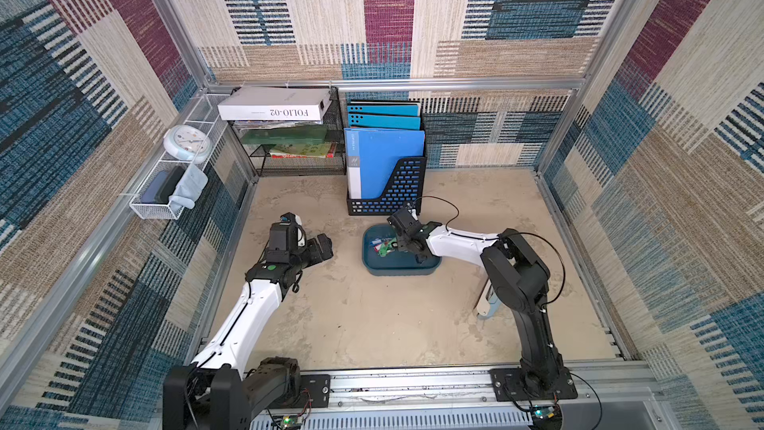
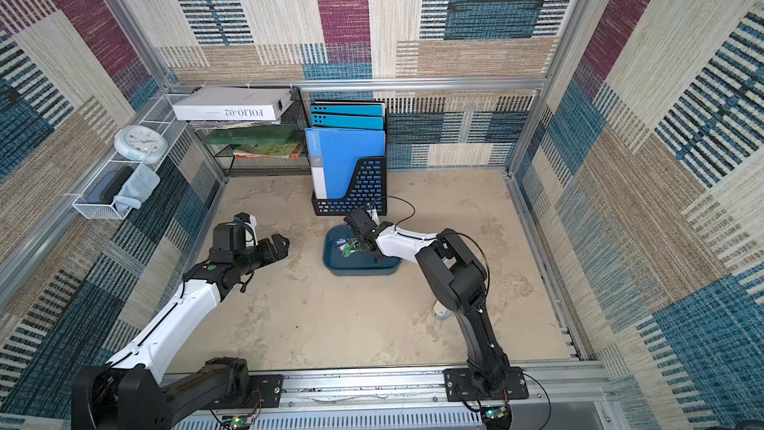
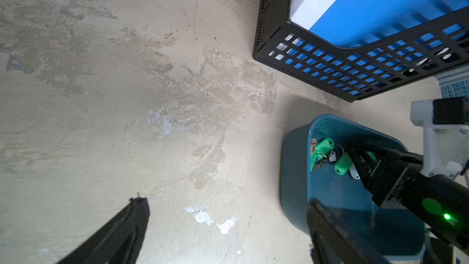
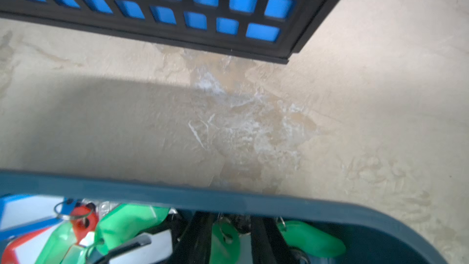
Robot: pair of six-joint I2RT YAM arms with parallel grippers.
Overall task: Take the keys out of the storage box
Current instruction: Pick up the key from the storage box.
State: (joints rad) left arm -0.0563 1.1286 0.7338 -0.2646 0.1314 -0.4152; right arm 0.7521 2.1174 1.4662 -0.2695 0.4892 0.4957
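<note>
Mid-grasp, no key out yet: finds the right gripper [image 4: 232, 237] dipped into the storage box [image 1: 397, 271] directly beneath it, jaws drawn close on a green fob among the keys [image 4: 127, 222], bunched at and beside its fingertips against the wall just ahead. Leaves the left gripper [image 3: 225, 200] spread wide, empty, well apart over bare counter [image 1: 372, 324]. Calls next for a straight lift above the rim, then a carry out past it, probably with linked fobs trailing below.
</note>
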